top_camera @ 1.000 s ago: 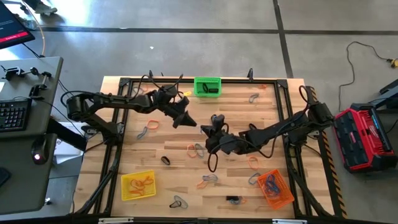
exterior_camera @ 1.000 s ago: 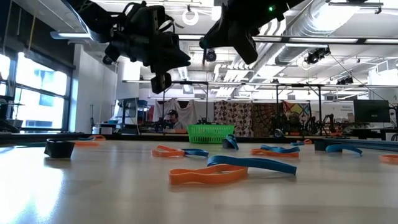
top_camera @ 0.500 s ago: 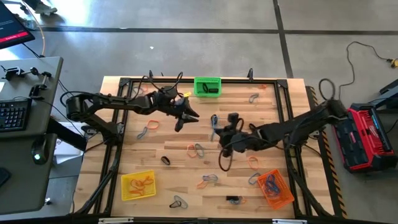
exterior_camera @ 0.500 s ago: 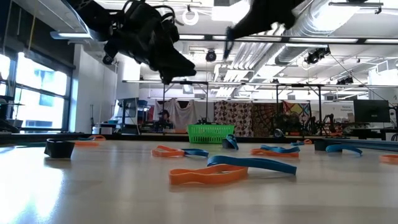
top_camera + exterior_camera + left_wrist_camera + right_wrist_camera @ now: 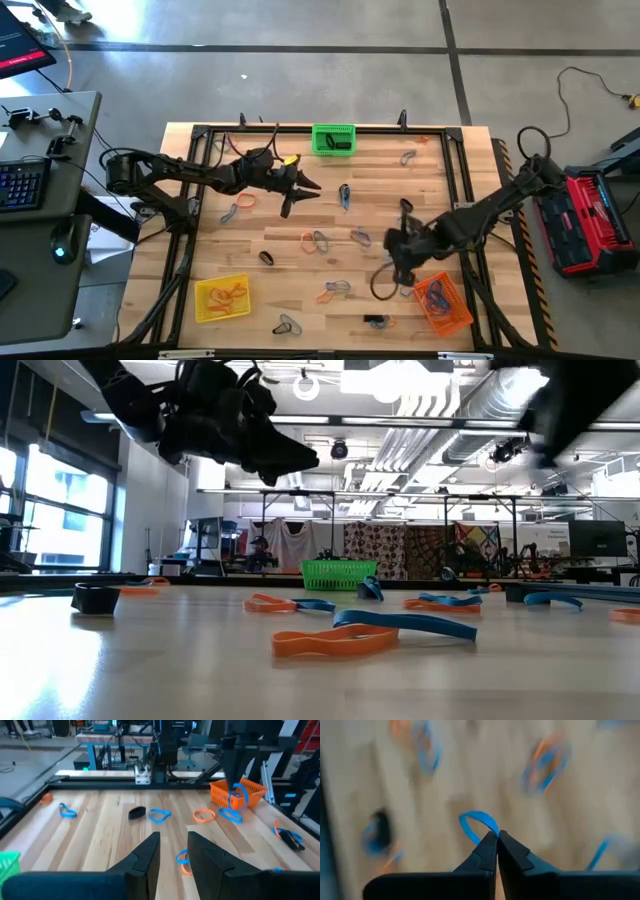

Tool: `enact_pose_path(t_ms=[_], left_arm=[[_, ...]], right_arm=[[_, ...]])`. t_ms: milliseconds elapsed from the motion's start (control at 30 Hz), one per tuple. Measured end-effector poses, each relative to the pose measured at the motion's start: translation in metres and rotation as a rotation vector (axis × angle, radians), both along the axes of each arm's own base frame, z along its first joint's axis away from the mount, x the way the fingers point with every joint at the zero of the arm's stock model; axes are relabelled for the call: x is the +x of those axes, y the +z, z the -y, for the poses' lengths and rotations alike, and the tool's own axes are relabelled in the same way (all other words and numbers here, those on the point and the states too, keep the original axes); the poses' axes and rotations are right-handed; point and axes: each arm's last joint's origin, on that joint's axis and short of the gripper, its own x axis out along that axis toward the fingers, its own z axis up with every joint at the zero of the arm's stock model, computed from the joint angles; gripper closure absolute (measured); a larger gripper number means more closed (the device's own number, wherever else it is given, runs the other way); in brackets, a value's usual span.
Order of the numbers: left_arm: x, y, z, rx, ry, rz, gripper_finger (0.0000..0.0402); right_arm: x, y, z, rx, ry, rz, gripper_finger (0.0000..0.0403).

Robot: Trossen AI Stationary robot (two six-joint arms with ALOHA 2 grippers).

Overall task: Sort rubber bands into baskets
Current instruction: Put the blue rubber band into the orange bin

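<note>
From above, the right gripper (image 5: 405, 262) hung near the orange basket (image 5: 442, 304). Many rubber bands (image 5: 318, 239) lay on the surface (image 5: 300, 300).

Its wrist view showed the jaws closed on a blue band (image 5: 477, 823), thin, light and floppy, pinched at one edge.

The left gripper (image 5: 173, 851) was slightly open and empty.

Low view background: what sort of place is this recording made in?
Probably a robotics lab or workshop: exposed ceiling ducts, more workbenches and frames behind the wooden table, and a desk with a keyboard beside it.
</note>
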Motion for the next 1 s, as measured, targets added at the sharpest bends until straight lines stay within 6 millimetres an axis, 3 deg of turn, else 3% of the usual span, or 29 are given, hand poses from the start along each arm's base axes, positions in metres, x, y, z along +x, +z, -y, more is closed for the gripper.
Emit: enact_pose_path(t_ms=[267, 400, 567, 1000], left_arm=[[-0.002, -0.004, 0.001, -0.025, 0.006, -0.011, 0.0313], [-0.002, -0.004, 0.001, -0.023, 0.006, -0.01, 0.0313], [-0.002, -0.004, 0.001, -0.023, 0.005, -0.011, 0.0313], [-0.002, -0.005, 0.0, -0.019, 0.021, -0.018, 0.0313]], right_arm=[[-0.039, -0.003, -0.044, 0.312, -0.199, -0.282, 0.0403], [-0.056, -0.004, -0.06, 0.354, -0.292, -0.351, 0.0403], [-0.073, -0.011, -0.067, 0.276, -0.38, -0.471, 0.0403], [-0.072, -0.029, -0.076, 0.224, -0.383, -0.594, 0.0403]])
